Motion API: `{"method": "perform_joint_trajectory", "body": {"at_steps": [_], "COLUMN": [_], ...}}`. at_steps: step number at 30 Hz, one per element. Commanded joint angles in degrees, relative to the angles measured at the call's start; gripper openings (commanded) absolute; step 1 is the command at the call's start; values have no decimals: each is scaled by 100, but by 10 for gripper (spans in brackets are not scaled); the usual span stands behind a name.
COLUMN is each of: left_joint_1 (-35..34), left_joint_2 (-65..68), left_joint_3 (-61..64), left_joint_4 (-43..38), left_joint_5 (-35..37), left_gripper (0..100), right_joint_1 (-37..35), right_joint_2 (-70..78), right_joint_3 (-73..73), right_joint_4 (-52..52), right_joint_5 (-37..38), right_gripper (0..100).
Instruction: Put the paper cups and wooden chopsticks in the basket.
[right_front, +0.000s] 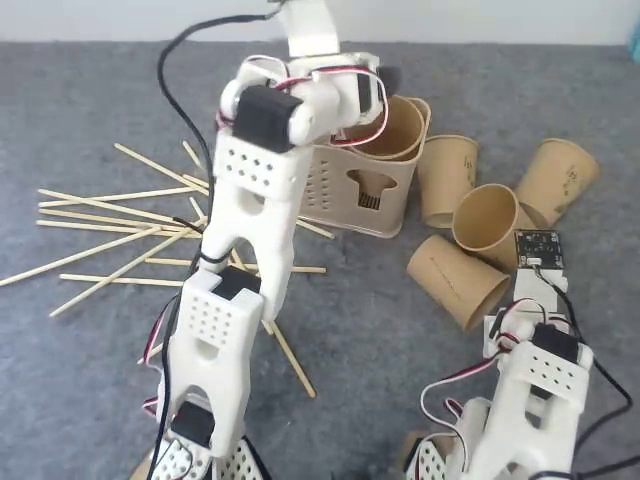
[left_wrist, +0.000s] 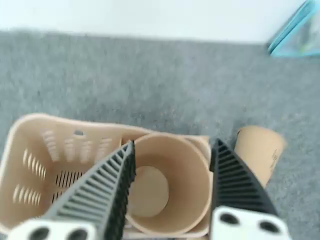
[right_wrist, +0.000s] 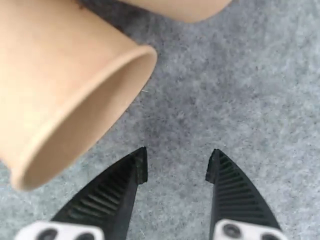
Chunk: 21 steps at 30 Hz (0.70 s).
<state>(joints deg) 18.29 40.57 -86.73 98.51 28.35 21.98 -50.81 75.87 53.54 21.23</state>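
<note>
Paper cup (left_wrist: 172, 182) inside basket (left_wrist: 40, 145), chopsticks (right_front: 100, 249) outside

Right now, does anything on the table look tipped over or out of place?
Yes: wooden chopsticks lie scattered criss-cross on the grey mat left of the basket, and paper cups lie toppled on its right. One cup already sits in the basket.

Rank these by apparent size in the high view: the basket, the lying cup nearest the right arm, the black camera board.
1. basket, even partly hidden by the left arm.
2. lying cup.
3. black camera board, smallest though raised nearer the camera.
</note>
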Motion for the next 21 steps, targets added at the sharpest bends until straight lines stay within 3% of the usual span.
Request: {"method": "perform_joint_trajectory", "body": {"at_steps": [1, 8, 21], "left_joint_1": [-264, -774, -941], "left_joint_2": [-149, -800, -4475], "left_joint_3": [-690, 40, 6035], "left_joint_4": [229, 246, -202], "left_joint_5": [-70, -431, -774], "left_gripper": [224, 195, 198], "right_joint_1": [-57, -66, -198], "right_joint_2": [-233, -233, -242], "right_joint_3": [-26, -18, -44], "right_joint_4": [-119, -92, 57], "right_joint_5": [114, 114, 360], "right_gripper": [198, 198, 198]}}
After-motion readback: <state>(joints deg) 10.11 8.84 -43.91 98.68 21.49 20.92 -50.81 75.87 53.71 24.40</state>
